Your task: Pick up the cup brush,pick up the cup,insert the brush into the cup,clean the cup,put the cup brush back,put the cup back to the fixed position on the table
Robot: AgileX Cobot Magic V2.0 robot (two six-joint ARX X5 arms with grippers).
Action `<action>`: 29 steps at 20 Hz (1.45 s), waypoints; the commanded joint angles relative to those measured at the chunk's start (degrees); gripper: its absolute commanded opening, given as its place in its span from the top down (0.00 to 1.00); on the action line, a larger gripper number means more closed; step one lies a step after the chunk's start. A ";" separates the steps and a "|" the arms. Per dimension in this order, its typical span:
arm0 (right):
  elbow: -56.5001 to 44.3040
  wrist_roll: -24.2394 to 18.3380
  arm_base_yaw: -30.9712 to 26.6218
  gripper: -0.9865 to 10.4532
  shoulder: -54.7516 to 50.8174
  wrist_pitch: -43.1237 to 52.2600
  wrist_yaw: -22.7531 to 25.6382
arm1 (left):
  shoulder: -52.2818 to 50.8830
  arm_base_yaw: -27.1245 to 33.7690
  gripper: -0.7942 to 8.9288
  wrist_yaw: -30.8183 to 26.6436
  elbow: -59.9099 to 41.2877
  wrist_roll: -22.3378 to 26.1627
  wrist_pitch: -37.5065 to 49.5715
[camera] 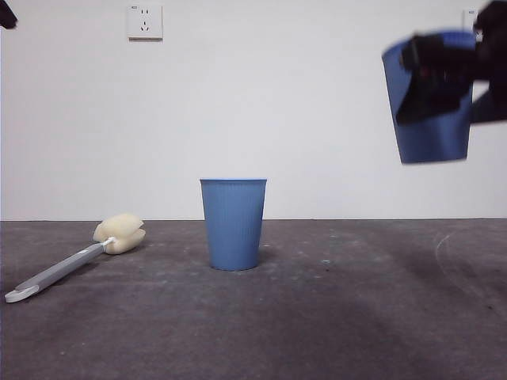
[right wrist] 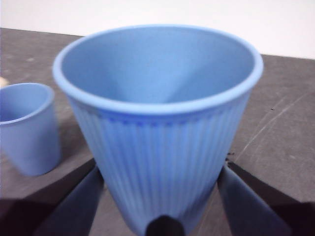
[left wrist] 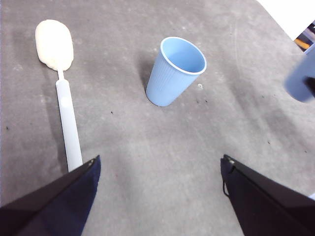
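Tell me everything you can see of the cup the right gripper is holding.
The held cup is tapered blue plastic with fine vertical ribs and a smooth, slightly paler rim. It looks empty inside. The right gripper is shut on its lower wall, one jaw on either side. It hangs upright, slightly tilted and blurred, well above the table, apart from the second cup standing there.

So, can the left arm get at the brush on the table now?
Probably yes. The brush lies flat on the table, apart from the standing cup, and the left gripper hangs open above its handle end. Nothing lies between them.
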 commanded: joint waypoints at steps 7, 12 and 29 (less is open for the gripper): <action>0.42 -2.16 -10.43 0.92 30.40 30.14 -12.48 | -0.44 -0.02 0.50 1.57 -0.35 1.14 -0.63; 5.11 -4.57 -11.37 0.92 41.99 35.34 -15.54 | -0.37 -0.02 0.50 1.51 -0.35 1.79 0.44; 6.69 -5.84 -11.37 0.90 55.08 38.34 -20.46 | 1.38 0.00 0.50 0.90 -0.35 4.20 0.74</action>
